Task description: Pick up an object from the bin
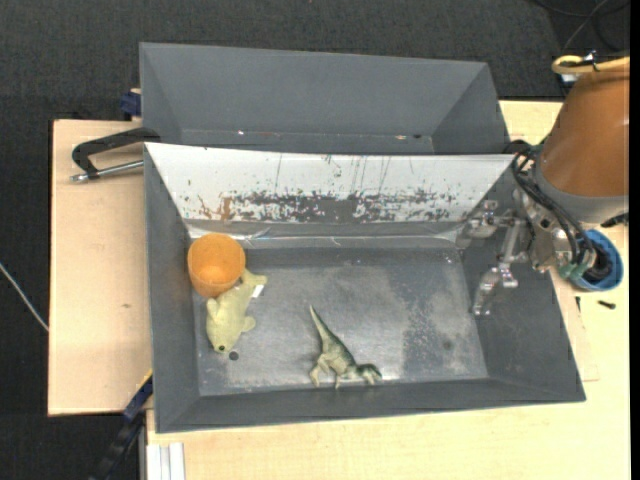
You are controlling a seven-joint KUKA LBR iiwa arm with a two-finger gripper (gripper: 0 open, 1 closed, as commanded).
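Note:
My gripper (494,286) hangs over the right side of the bin, above the sloping right wall, with nothing seen in it. A small green toy dinosaur (338,358) lies on the bin floor near the front wall, well to the left of the gripper. An orange cup (215,261) rests in the far left corner of the floor. A pale yellow soft toy (230,318) lies just in front of the cup and touches it.
The arm with its orange cover and cables comes in from the right edge. Bare bin floor stretches between the dinosaur and the gripper.

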